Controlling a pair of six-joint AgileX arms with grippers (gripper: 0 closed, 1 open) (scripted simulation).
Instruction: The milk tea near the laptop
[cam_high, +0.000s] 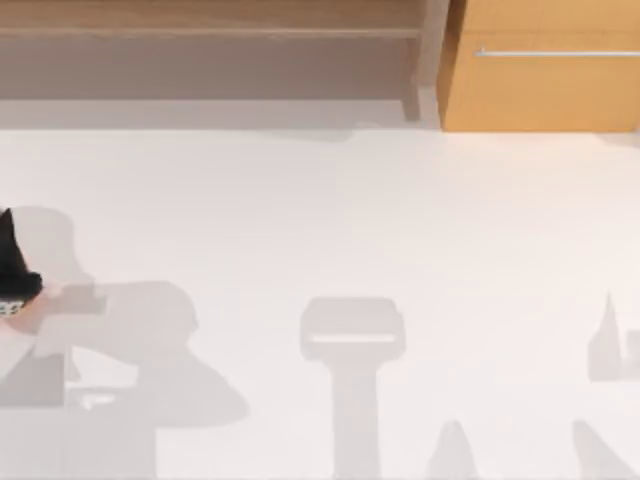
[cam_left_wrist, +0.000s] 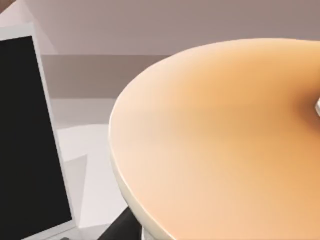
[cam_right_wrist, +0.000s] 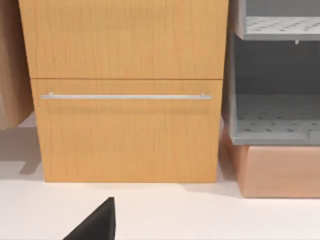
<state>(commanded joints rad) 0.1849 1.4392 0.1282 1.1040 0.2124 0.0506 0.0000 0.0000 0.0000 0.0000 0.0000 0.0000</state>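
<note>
- Plainly, the left arm is the one at work: its tool (cam_high: 12, 285) sits at the top view's left edge, a dark shape over something pale orange that I take to be the milk tea (cam_high: 30, 305).
- From the left wrist, the cup's orange lid (cam_left_wrist: 215, 145) looms very close beneath the camera, with the laptop's (cam_left_wrist: 25, 135) dark screen standing just beside it. So the drink is at the left edge, next to the laptop.
- Whether the left tool is open or clamped on the cup I cannot tell; only a dark fingertip is in sight.
- My judgement: the step in hand is the grasp or the first carrying of the cup, and the task is at an early stage.
- Next, the move calls for keeping the cup upright and clear of the laptop screen while it travels.
- The right arm looks parked; its camera faces a wooden drawer front (cam_right_wrist: 125, 130) on the floor at the back right, and I cannot tell its tool's state.
</note>
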